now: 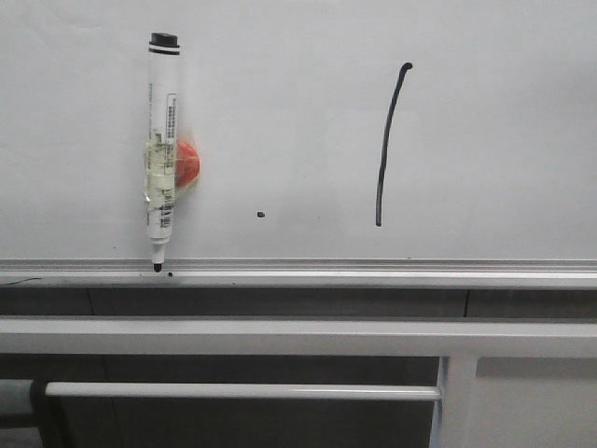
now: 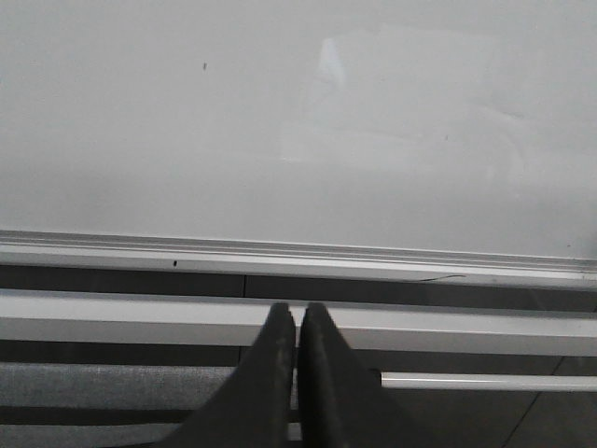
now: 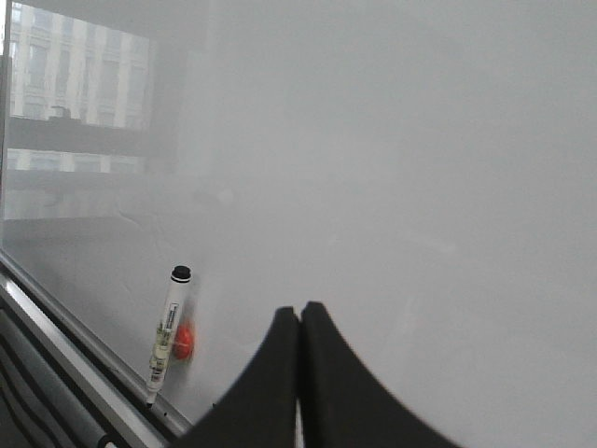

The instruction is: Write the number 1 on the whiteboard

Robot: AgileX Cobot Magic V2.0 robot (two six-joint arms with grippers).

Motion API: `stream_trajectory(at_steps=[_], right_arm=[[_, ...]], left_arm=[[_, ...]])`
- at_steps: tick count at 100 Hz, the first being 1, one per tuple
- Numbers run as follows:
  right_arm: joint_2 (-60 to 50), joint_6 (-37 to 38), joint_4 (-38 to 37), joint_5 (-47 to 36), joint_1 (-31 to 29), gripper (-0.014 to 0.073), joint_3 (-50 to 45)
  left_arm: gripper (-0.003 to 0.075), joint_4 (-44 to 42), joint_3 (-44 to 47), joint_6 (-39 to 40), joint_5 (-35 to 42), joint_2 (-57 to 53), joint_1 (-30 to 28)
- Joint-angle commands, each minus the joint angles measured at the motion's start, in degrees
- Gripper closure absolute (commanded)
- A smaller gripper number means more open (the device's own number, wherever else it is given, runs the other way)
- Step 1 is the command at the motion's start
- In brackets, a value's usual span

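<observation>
We see the whiteboard [image 1: 308, 37] carrying a marker [image 1: 160, 149] on an orange magnet [image 1: 188, 163], tip on the rail [image 1: 373, 273].

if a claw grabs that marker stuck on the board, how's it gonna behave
The marker looks like a stiff, light plastic tube, so it should hold its shape. It seems taped to a red magnet on the whiteboard, so expect some resistance, then a sudden release. Its smooth round barrel could slip or twist between the fingers.

Office or classroom-like room, large glossy whiteboard [image 1: 298, 112] with aluminium rail, a marker [image 1: 161, 149] taped to a red magnet [image 1: 187, 163] on it, multi-storey building reflected in the whiteboard's corner.
</observation>
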State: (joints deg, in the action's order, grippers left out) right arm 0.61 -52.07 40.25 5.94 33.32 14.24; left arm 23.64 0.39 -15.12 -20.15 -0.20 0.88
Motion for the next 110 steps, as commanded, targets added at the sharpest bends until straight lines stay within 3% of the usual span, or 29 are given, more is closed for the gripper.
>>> stream_trajectory(at_steps=[1,13,30,42,110], right_arm=[[0.7,-0.4,0.2,-3.6,-0.3,0.0657,1.3],[0.7,-0.4,0.2,-3.6,-0.3,0.0657,1.3],[0.7,-0.4,0.2,-3.6,-0.3,0.0657,1.3],[0.7,-0.4,0.2,-3.6,-0.3,0.0657,1.3],[0.7,-0.4,0.2,-3.6,-0.3,0.0657,1.3]], left_arm=[[0.0741,1.2,0.3,0.3,2.7,-1.4,0.0],[0.0741,-3.4,0.3,2.5,3.3,-1.4,0.0],[0.0741,-8.5,0.3,19.3,3.4,-1.4,0.0],[0.0741,-10.8,0.3,23.5,3.4,-1.4,0.0],[0.0741,-10.8,0.3,24.4,3.6,-1.4,0.0]])
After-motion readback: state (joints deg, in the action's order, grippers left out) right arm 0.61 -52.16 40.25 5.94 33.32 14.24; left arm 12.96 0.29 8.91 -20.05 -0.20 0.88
